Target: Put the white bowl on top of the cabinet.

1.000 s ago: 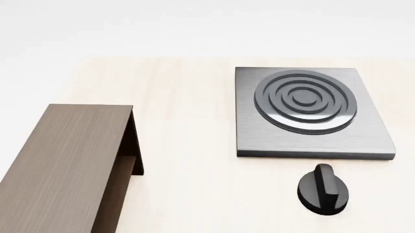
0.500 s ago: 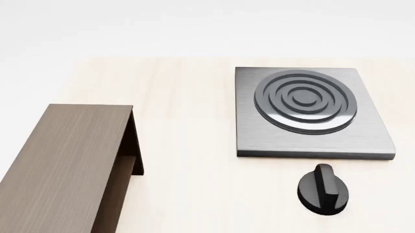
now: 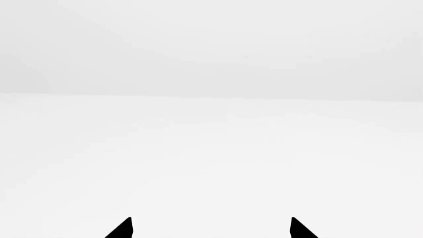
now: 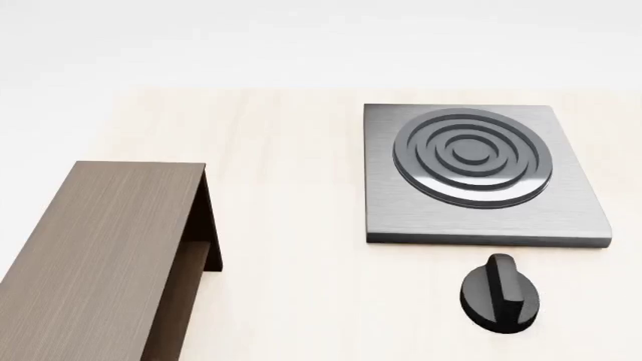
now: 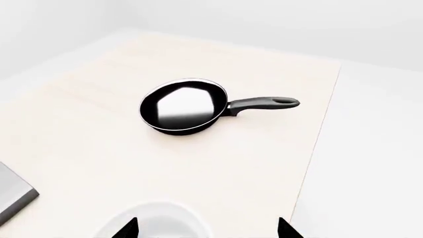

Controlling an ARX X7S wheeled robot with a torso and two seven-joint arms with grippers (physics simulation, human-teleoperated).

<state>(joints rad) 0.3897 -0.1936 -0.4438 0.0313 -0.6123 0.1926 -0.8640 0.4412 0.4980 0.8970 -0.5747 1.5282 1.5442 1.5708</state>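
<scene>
- In the right wrist view, the two dark tips of the right tool (image 5: 206, 229) stand wide apart at the picture's edge, holding nothing.
- The white bowl (image 5: 155, 222) sits on the pale surface (image 5: 92, 153) just ahead of those tips, nearer one of them than the other; only its rim and part of its inside show, and it is not touched.
- A grey corner of the stove plate (image 5: 13, 193) shows at the edge of that same view.
- Further out on the surface lies a black frying pan (image 5: 185, 106), upright, its handle pointing toward the surface's edge, well apart from the bowl.
- In the left wrist view, the left tool (image 3: 211, 229) shows two dark tips spread apart with nothing between them, facing blank white ground.
- In the head view neither arm shows. Nearest at the left stands the cabinet (image 4: 95, 256), its long brown top bare and an inner shelf visible at its open side.
- At the right, a black knob (image 4: 498, 295) rests on the surface, just in front of the stove plate's ringed burner.
- The bowl is not seen in the head view.
</scene>
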